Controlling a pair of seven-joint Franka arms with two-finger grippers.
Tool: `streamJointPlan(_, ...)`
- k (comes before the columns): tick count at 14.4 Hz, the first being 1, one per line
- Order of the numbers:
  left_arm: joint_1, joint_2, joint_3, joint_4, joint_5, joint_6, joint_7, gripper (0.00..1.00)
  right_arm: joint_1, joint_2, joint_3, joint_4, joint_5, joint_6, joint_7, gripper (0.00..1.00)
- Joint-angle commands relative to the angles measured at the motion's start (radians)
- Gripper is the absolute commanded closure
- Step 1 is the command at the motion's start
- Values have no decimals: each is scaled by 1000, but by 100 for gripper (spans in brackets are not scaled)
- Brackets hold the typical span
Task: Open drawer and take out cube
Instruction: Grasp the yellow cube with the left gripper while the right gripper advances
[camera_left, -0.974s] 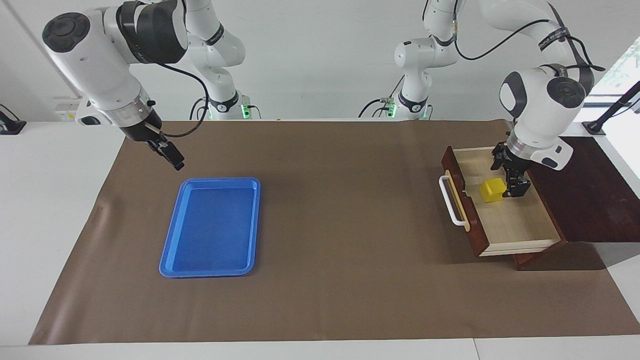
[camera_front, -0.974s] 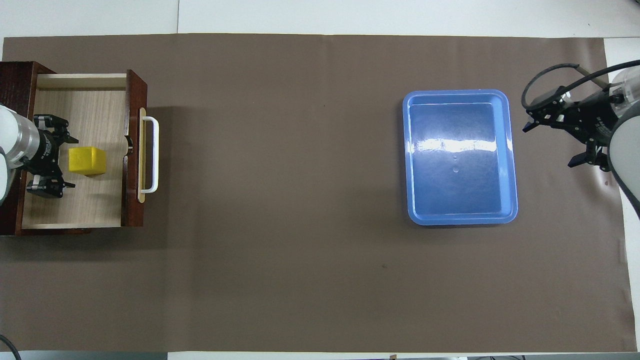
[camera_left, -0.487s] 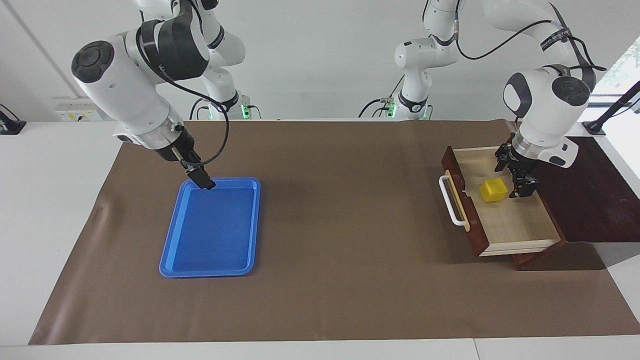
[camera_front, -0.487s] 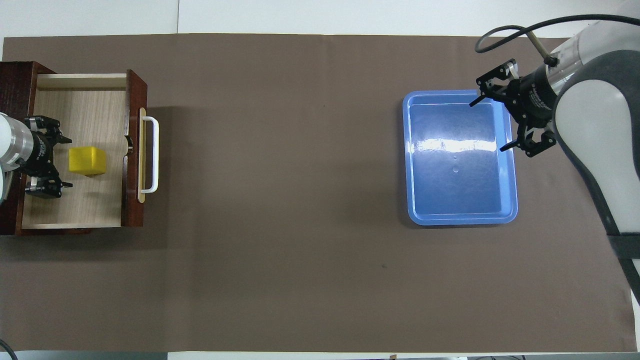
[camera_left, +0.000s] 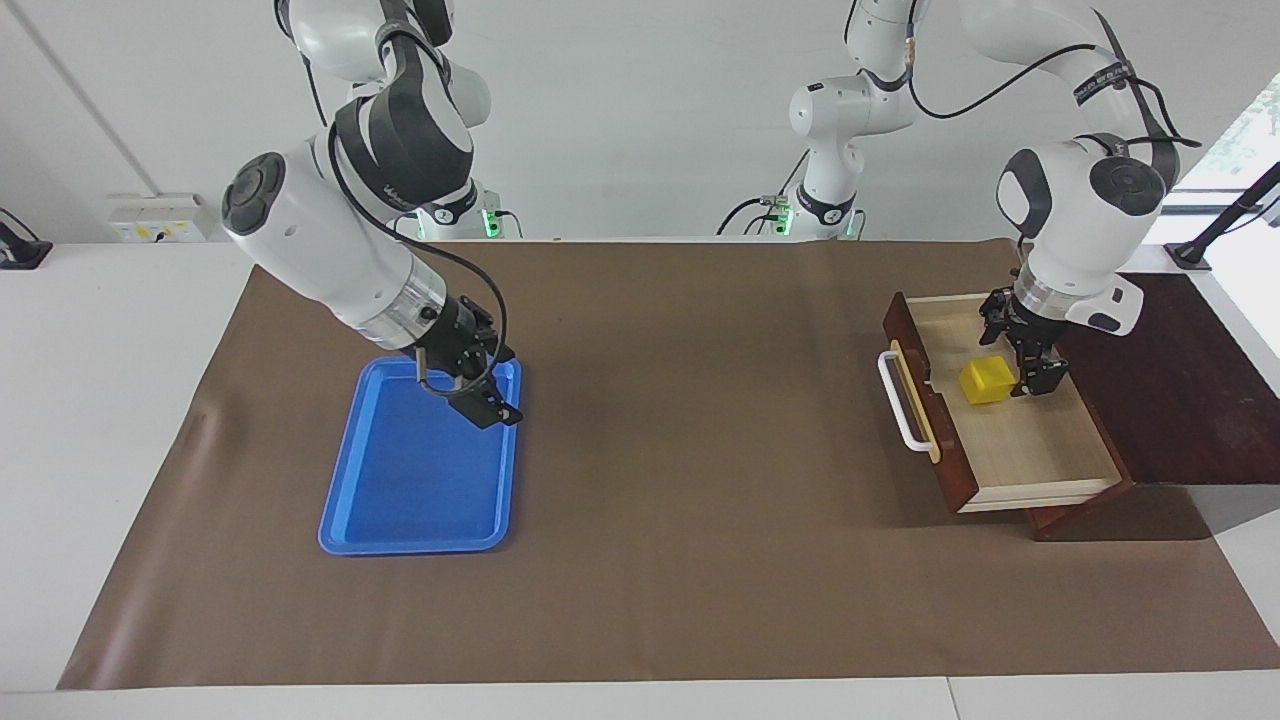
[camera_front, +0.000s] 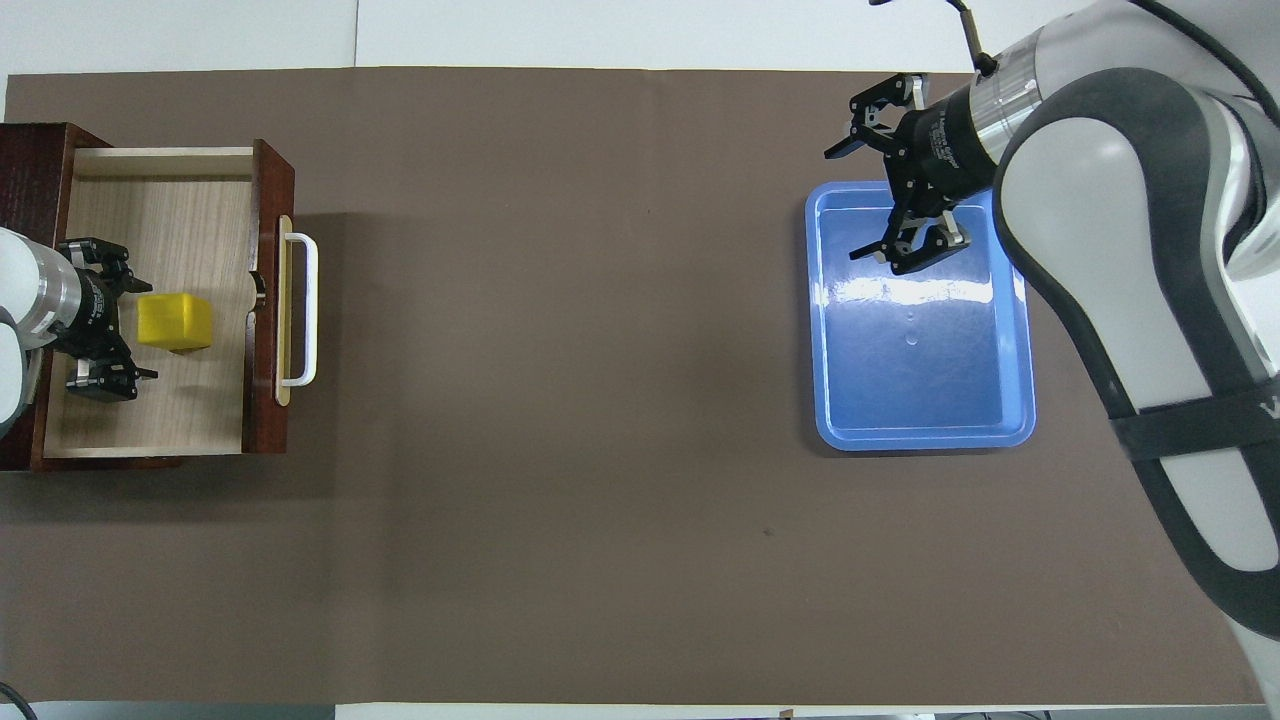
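drawer (camera_left: 1010, 420) pulled open | cube (camera_left: 986, 381) inside drawer | left gripper (camera_left: 1022, 345) in drawer beside cube, fingers wide, empty | right gripper (camera_left: 478, 385) over blue tray (camera_left: 400, 510), fingers wide

Two high, distant cameras, half a turn apart, same tabletop (camera_left: 700, 560).

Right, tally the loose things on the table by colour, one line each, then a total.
Yellow: 1, the cube lying in the open drawer, with the open left gripper beside it.
Blue: 1, the tray, with the open right gripper over it.
Reddish-brown: 1, the drawer.
Total: 3
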Motion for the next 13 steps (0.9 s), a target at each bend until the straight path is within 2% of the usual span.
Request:
streamJointPlan(1, -5, -35, 4, -42, 1, 24, -26, 59, 20, 71, 1, 34, 94, -2, 58, 0)
streamJointPlan(2, -2, -35, 4, -42, 1, 26, -28, 88, 43, 86, 1, 35, 93, -8, 80, 0)
streamJointPlan(3, -2, -35, 4, -42, 1, 29, -28, 100, 72, 101, 1, 35, 79, -13, 89, 0)
streamJointPlan(6, -8, -35, 2, -40, 1, 29, -30, 100, 152, 134, 1, 38, -5, 0, 85, 0)
streamJointPlan(10, -12, -19, 2, -1, 1, 20, -14, 100, 155, 149, 1, 54, 5, 89, 82, 0)
streamJointPlan(13, -12, -18, -1, 36, -1, -25, 54, 100, 123, 172, -3, 70, 166, 119, 63, 0)
